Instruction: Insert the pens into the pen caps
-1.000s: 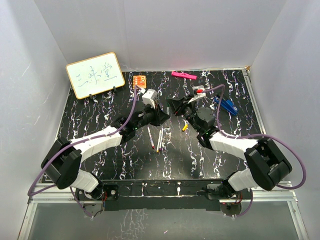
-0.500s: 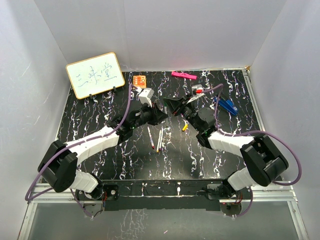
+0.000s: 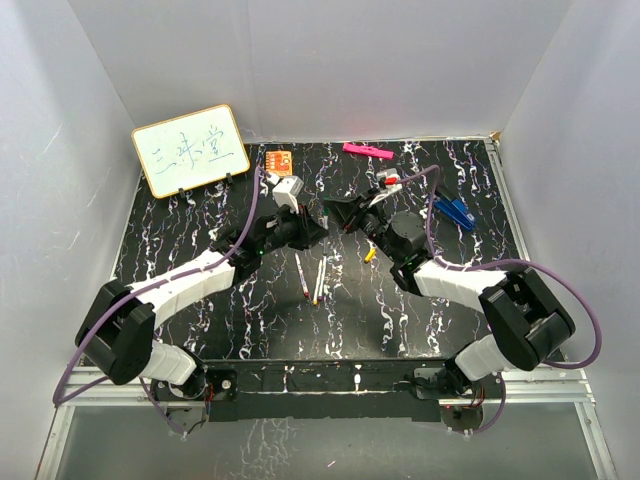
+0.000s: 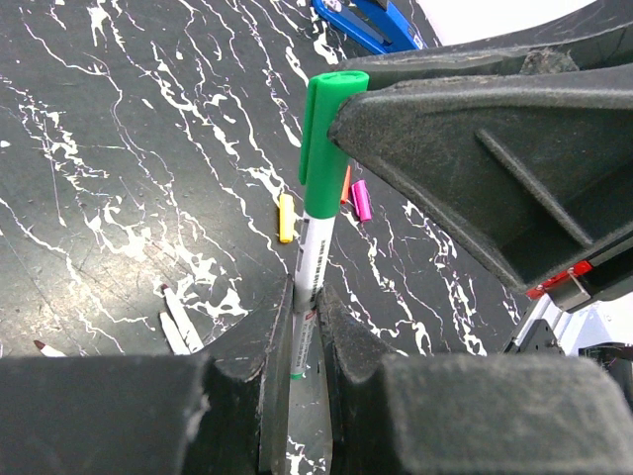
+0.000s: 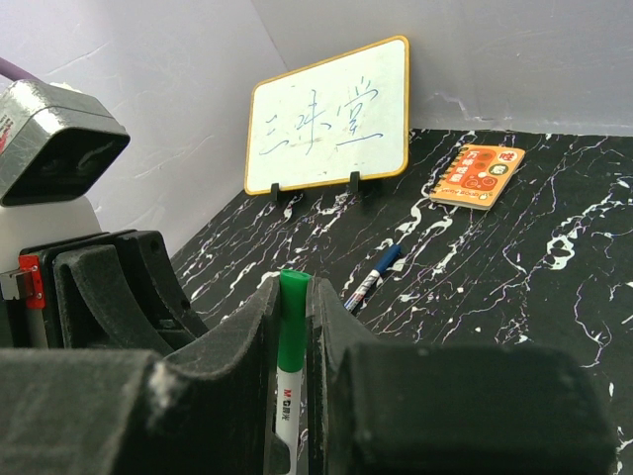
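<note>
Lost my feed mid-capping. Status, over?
Left gripper shut on white pen. Right gripper shut on green cap, cap over the pen's end. Loose yellow cap below, clear of them.

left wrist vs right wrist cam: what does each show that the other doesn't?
Left wrist only: yellow plastic cap, magenta plastic cap, blue clip-like object, loose white pens lying flat. Right wrist only: yellow-framed whiteboard, orange booklet, blue-capped pen lying flat. Both: thin white-barrelled pen in the left claw, its green plastic cap in the right claw, black marbled table.

Left claw (image 4: 305, 307) holds lower end of pen (image 4: 315, 242).
</note>
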Tool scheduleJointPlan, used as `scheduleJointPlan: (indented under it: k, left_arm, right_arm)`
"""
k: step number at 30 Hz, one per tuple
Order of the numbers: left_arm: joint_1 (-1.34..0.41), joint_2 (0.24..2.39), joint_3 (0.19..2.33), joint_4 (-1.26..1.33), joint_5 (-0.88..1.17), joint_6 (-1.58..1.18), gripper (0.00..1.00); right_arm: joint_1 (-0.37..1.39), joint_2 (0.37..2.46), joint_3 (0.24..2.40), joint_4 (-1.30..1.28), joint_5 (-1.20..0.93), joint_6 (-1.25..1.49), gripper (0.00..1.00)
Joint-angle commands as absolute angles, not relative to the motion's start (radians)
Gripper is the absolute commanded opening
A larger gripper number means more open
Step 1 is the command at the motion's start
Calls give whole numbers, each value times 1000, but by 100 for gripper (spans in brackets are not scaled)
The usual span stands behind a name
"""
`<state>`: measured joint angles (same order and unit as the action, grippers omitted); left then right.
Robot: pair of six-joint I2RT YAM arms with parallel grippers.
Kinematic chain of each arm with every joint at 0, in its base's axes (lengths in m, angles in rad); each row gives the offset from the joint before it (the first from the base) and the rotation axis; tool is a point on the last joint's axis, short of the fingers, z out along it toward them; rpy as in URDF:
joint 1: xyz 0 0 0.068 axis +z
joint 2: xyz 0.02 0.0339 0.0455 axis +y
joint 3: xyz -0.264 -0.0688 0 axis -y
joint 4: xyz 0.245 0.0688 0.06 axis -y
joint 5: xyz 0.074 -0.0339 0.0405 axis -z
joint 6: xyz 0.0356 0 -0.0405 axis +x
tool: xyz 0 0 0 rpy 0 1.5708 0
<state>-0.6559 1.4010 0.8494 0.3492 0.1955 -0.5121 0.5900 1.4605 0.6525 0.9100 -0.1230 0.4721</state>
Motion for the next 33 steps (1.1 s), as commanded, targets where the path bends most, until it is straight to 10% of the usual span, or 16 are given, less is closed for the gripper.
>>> scheduleJointPlan:
  k: [1, 20, 27, 33]
  left_arm:
    - [-594, 1312, 940, 618, 108, -500, 0]
    - [-583, 1307, 863, 519, 155, -517, 0]
    - [-584, 1320, 817, 378, 116, -492, 0]
    - [-583, 1452, 867, 196, 52, -440, 0]
  right_arm:
    - [647, 1498, 614, 649, -239, 441, 0]
    - [687, 1554, 795, 632, -23, 416, 0]
    - [681, 1480, 899, 621, 143, 335, 47]
    - [677, 1342, 889, 668, 260, 288, 57]
